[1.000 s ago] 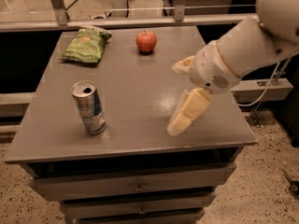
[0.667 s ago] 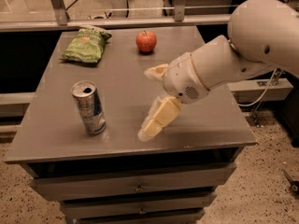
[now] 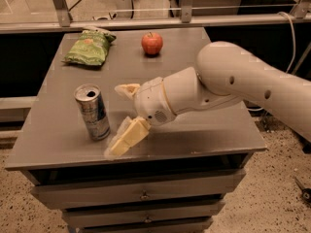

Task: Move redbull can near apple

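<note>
nearest me, at the lower left-centre of the frame, the gripper [image 3: 115, 121] hangs low over the front of the table [image 3: 53, 140]. its two fingers are spread wide with nothing between them: one finger [image 3: 127, 139] points down toward the front edge, the other [image 3: 125, 88] sits higher in the frame. the can [image 3: 92, 111] stands upright just left of it, close to the fingertips but, as far as i can see, untouched and not yet between them. i think the next move turns on this: the can lies straight left in the frame from the open hand, its long axis vertical, so the fingers need to slide leftward and straddle its body. farther back, the apple [image 3: 152, 43] sits at upper centre, well apart from the can, up and to the right of it. the green bag [image 3: 89, 47] lies at upper left, near the apple, and i'd carry the can wide of it.
</note>
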Tool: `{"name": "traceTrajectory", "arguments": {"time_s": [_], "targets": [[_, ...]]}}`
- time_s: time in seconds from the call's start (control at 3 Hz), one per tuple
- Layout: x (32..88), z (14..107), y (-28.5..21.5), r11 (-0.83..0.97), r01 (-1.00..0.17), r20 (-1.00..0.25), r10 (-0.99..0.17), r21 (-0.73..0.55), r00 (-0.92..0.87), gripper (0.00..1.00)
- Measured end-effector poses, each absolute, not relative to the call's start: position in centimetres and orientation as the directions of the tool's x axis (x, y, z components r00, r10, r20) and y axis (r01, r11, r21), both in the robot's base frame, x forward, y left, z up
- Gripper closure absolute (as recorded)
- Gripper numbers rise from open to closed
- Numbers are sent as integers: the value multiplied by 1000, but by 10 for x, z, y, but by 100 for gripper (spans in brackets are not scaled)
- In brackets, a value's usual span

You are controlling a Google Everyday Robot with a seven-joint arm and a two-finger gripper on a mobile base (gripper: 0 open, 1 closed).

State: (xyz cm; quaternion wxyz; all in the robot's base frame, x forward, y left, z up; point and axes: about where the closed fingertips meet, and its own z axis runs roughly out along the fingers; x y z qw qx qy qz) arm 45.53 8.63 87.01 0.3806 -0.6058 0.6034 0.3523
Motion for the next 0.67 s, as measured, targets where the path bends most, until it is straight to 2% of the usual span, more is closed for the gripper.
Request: {"name": "traceTrajectory", "arguments": {"time_s": [0.33,0.67], "targets": [[455,865,112,13,-1000,-921,-390,-15,9,0],[455,866,132,24,-1000,-945,-327,19,-26,17]]}}
